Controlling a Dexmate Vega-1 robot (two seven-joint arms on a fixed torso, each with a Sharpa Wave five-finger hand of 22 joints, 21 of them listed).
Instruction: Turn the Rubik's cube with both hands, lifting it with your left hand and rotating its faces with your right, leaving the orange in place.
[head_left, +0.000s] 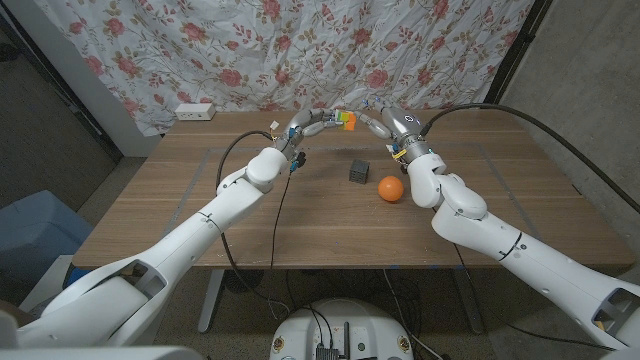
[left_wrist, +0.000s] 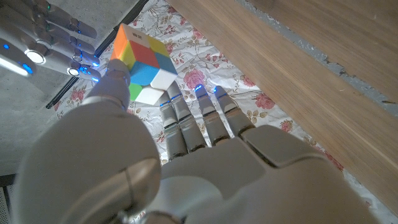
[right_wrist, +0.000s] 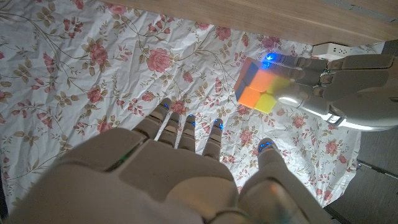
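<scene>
The left hand (head_left: 312, 125) holds the cube (head_left: 347, 121) up above the far side of the table (head_left: 200, 200), pinching it between thumb and fingers (left_wrist: 118, 78). The right hand (head_left: 378, 122) hangs just beside the cube on its other side, fingers spread and gripping nothing; in the right wrist view its fingertips (right_wrist: 186, 121) stand apart from the cube. The orange (head_left: 390, 188) sits on the table near a small dark block (head_left: 359, 171).
</scene>
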